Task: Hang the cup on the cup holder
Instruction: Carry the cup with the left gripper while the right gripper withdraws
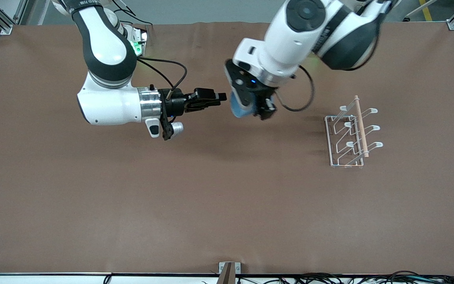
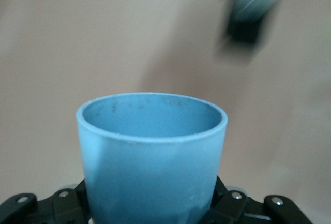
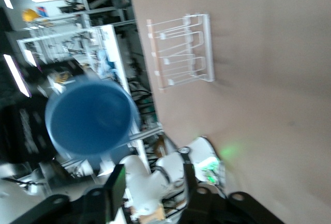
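The left tool (image 1: pixel 255 105) pinched the cup (image 1: pixel 238 107) aloft at upper centre of the frame, the right tool (image 1: pixel 216 98) beside it stood spread, and hanging on the cup holder (image 1: pixel 351 134) at centre-right remained undone.

Light-blue cup (image 1: pixel 238 108), white cup holder (image 1: pixel 351 134)

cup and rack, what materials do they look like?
Cup: likely plastic, matte light blue; opaque, dull surface, thin even rim, faint scuffs inside. Cup holder: probably white-coated metal wire, thin bent rods with looped prongs; the top rod looks like bare light wood.
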Motion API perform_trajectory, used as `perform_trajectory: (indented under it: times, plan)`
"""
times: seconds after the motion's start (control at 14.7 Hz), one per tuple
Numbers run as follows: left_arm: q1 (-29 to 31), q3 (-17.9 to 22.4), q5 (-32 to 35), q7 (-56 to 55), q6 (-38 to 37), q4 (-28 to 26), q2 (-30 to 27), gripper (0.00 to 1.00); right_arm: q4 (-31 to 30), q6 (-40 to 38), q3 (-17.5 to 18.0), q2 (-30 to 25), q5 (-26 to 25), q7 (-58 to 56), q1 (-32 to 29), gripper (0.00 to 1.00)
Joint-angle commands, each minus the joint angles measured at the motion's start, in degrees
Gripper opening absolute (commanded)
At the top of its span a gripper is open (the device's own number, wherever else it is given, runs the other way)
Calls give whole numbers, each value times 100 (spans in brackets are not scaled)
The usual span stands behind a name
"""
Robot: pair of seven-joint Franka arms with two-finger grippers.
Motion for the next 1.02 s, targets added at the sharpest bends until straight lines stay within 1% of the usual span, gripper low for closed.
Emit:
perform_trajectory:
  times: [0.0, 0.14, 0.27, 0.41, 0.61, 0.68, 0.75, 0.82, 0.89, 0.95]
  plan:
    - [324, 12, 756, 117, -603, -1, -174, 47, -180, -150, -24, -330, -1075, 252, -418, 100]
    - [334, 21, 1380, 117, -946, -1, -174, 47, -259, -176, -25, -515, -2041, 445, -761, 100]
    - [334, 12, 2284, 170, -1254, -19, -148, 47, -321, -177, -25, -621, -3148, 543, -1095, 100]
    - [334, 21, 3199, 616, -1457, -45, -86, 47, -330, -177, -25, -700, -4290, 543, -1411, 100]
    - [518, 38, 4288, 1118, -1668, -106, 150, 47, -260, -124, -16, -744, -5978, 543, -1807, 100]
    - [544, 38, 4623, 1206, -1747, -272, 195, 47, -190, -150, -16, -753, -6375, 543, -1948, 100]
    - [545, 38, 4957, 1225, -1765, -500, 204, 47, -68, -176, -24, -762, -6518, 517, -2045, 100]
    - [553, 30, 5500, 1225, -1765, -815, 204, 47, 73, -237, -25, -779, -6537, 482, -2168, 100]
    - [545, 30, 5845, 1225, -1765, -1045, 204, 47, 318, -421, -16, -779, -6537, 482, -2256, 100]
    - [545, 30, 6031, 1216, -1765, -1221, 221, 47, 677, -649, -16, -762, -6537, 482, -2326, 100]
